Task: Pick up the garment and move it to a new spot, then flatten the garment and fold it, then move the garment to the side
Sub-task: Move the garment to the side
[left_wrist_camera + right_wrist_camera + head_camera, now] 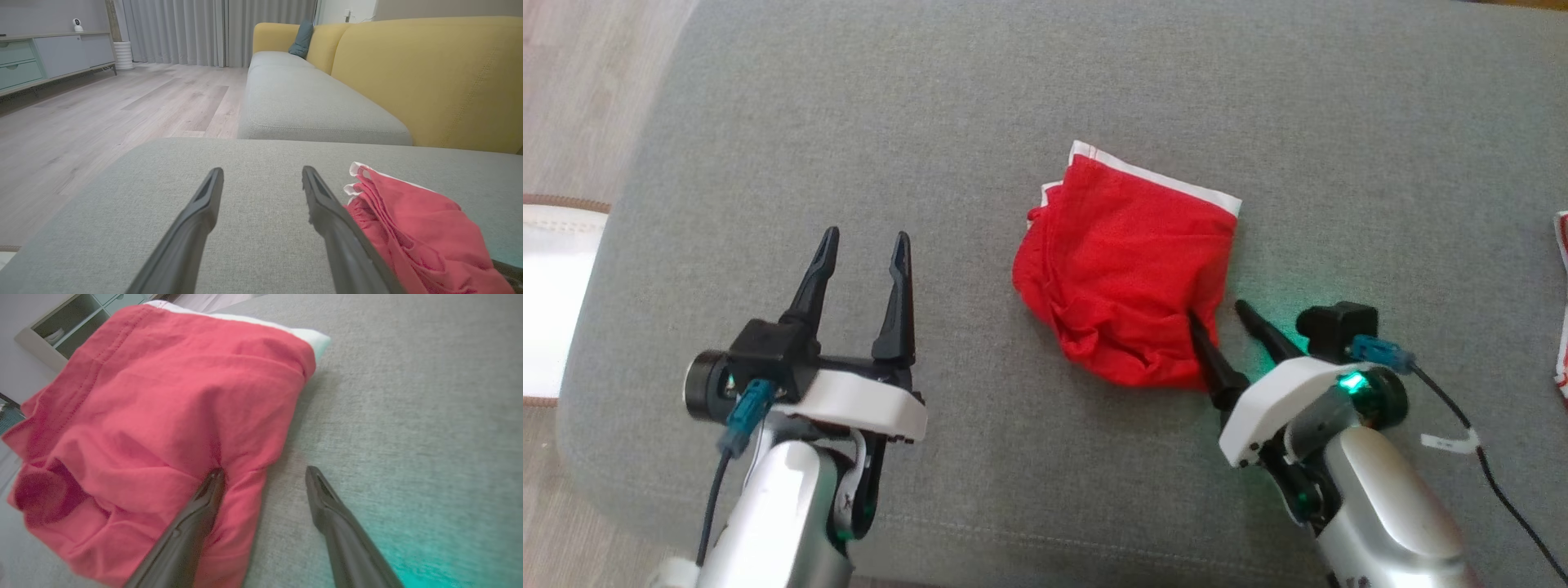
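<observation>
Head view: red garment point(1123, 278), crumpled, white trim at its 12 o'clock edge, lies mid grey cushion point(980, 106). Right claw point(1217, 311) spread wide at garment's 5 o'clock, one finger on cloth, other on cushion. Left claw point(866, 237) spread, empty, at 9 o'clock, apart.

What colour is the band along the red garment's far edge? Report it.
White; the band edging the red cloth garment shows best in the head view.

The red garment point(1123, 278) at centre frame is seen as soft, matt, creased cloth. The grey seat cushion point(849, 98) is covered in coarse woven fabric; the left gripper point(866, 237) and right gripper point(1217, 310) are fingered in dark matt plastic.
</observation>
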`<state>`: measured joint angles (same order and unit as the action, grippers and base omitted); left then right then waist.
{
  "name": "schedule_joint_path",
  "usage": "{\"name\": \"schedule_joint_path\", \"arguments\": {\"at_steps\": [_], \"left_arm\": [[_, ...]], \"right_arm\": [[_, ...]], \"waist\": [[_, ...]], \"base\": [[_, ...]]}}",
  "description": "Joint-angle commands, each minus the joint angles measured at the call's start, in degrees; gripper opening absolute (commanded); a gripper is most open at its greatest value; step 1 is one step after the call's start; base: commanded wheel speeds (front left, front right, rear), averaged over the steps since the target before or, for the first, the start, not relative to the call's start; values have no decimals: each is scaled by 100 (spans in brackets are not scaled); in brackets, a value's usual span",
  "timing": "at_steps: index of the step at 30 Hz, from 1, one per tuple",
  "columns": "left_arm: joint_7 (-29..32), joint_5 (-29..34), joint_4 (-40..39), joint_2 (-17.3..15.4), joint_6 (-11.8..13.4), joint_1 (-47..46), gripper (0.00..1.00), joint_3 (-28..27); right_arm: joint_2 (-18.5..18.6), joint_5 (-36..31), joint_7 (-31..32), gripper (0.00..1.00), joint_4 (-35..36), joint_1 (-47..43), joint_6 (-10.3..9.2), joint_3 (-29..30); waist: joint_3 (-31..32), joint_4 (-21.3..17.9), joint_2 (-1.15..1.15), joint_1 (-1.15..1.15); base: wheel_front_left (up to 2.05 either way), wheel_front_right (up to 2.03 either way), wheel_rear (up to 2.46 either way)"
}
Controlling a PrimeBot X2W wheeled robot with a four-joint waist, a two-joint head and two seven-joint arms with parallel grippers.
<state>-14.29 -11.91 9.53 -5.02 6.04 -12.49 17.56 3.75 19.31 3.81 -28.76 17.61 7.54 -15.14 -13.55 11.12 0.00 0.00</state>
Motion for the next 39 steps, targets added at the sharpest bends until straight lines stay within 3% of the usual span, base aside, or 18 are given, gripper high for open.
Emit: {"name": "schedule_joint_path", "arguments": {"at_steps": [1,7,8,10,13,20,25,32,39], "left_arm": [[-69,59,-184,-24,-26,-291,100,-208],[-70,111,-189,10,-70,-285,100,-226],[-70,116,-190,15,-76,-286,100,-229],[-70,123,-188,25,-91,-289,100,-234],[-70,135,-178,42,-109,-285,100,-235],[-71,159,-172,71,-118,-217,100,-279],[-71,190,-210,60,-132,-128,100,-322],[-71,227,-290,24,-149,-49,100,-381],[-71,285,-370,-19,-192,-140,100,-371]], "right_arm": [[-85,135,-11,100,43,208,-5,-274],[-86,676,239,100,-440,252,-5,-802],[-86,689,292,96,-494,269,-5,-857],[-86,767,333,71,-544,290,-5,-944],[-87,819,376,0,-628,315,-5,-1008],[-87,448,115,0,-612,426,-5,-799],[0,-94,166,0,-246,320,-5,-717],[781,-567,563,0,757,-128,-5,-745],[1643,-622,940,0,1593,-168,-5,-610]], "waist": [[-8,-15,0,0],[7,-87,0,0],[6,-95,0,0],[13,-100,0,0],[35,-101,0,0],[143,-160,0,0],[225,-436,0,0],[306,-1172,0,0],[149,-1904,0,0]], "base": [[0,0,0],[0,0,0],[0,0,0],[0,0,0],[0,0,0],[0,0,0],[0,0,0],[0,0,0],[0,0,0]]}}
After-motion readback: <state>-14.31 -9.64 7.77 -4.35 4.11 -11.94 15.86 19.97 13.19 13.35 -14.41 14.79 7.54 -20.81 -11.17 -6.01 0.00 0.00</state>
